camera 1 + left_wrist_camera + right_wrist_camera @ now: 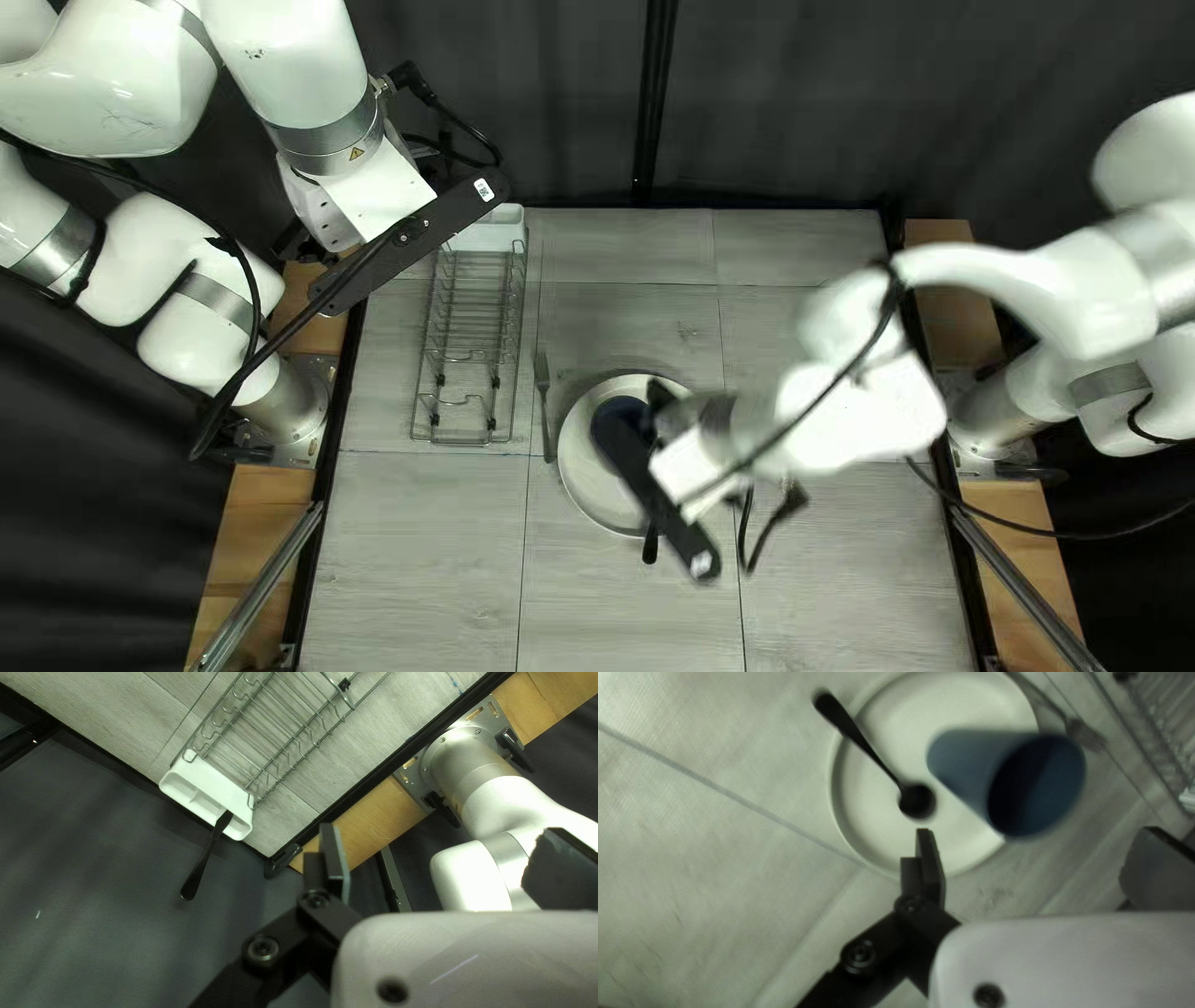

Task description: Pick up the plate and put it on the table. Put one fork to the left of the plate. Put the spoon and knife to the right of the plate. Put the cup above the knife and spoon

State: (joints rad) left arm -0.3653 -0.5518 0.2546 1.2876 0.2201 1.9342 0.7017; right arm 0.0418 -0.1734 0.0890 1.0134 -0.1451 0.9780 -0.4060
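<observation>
One cup (pixel 1005 778) on the plate (pixel 579 467), unheld!
Top left: you've open worktop (pixel 847 585) nearside. Left wrist: left hand (pixel 440 849), fingers apart; drifting could snag the utensil (pixel 202 858) overhanging the far edge (pixel 109 757). Right wrist: right hand (pixel 1037 849), fingers apart; a low sweep could topple the cup, flick the spoon (pixel 850 729).

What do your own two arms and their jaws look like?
My left arm and right arm are glossy white and rounded, with silver-grey bands and black cables. The jaws are dark, on black links. The left arm shows a yellow triangle mark.
</observation>
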